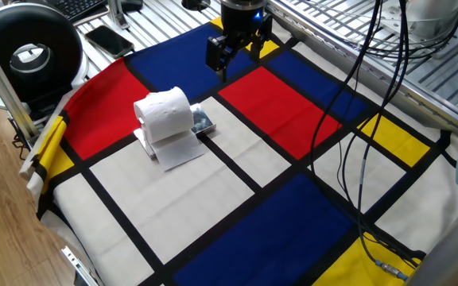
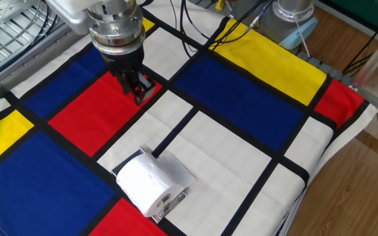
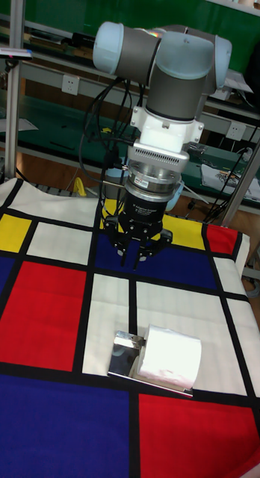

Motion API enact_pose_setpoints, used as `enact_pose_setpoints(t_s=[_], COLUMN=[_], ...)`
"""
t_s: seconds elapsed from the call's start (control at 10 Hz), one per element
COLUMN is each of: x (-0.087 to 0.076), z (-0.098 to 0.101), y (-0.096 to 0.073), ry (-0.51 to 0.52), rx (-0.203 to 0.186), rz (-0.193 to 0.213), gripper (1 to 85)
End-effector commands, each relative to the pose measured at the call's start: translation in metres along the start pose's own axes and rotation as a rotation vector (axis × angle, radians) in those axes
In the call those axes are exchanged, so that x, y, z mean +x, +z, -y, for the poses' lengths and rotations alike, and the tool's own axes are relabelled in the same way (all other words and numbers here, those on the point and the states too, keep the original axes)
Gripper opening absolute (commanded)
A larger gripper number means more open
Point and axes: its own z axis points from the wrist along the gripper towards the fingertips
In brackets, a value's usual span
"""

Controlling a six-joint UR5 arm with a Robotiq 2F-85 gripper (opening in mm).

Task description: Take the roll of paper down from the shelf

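In one fixed view, the roll of paper [image 1: 164, 115] sits on top of the shelf [image 1: 201, 121], a small shiny platform on the colored cloth [image 1: 237, 206]. One loose sheet hangs off the roll and lies on the cloth in front of the shelf. The gripper [image 1: 220, 65] hangs well apart from the roll, over the line where a blue patch meets a red one. Its fingers look close together, but I cannot tell if they are all the way closed.

In the other fixed view, the roll [image 2: 147, 185] is near the bottom edge, on the shelf [image 2: 173, 200]. The gripper [image 2: 138, 94] is up past the roll, over the corner of the red patch. Here too the fingers sit close together, with nothing between them.

In the tall fixed view, the roll [image 3: 170, 356] lies on its side on the shelf [image 3: 126, 355], and the gripper [image 3: 137, 256] is above and behind it, tips pointing down.

The next job is likely to reach the roll. To do it well, the gripper should spread its fingers wide first, come down over the middle of the roll, and squeeze softly so the paper does not squash. It should keep clear of the loose sheet and lift straight up before moving off the shelf.
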Motion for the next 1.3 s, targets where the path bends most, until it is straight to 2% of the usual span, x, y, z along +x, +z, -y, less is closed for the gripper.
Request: enact_pose_setpoints(t_s=[0.0, 0.1, 0.2, 0.3, 0.4, 0.5, 0.7, 1.2], x=[-0.002, -0.002, -0.001, 0.004, 0.013, 0.013, 0.007, -0.001], z=[0.017, 0.021, 0.021, 0.014, 0.0, -0.004, -0.001, 0.003], y=[-0.002, -0.002, -0.002, -0.001, -0.001, -0.001, -0.001, -0.001], ry=[0.009, -0.002, -0.01, 0.003, 0.026, 0.034, 0.03, -0.009], rx=[0.063, 0.082, 0.079, 0.052, 0.0, -0.015, -0.005, 0.013], rz=[0.007, 0.007, 0.005, -0.017, -0.049, -0.052, -0.026, 0.003], gripper=[2.7, 2.7, 2.7, 1.3, 1.0, 1.0, 1.0, 1.0])
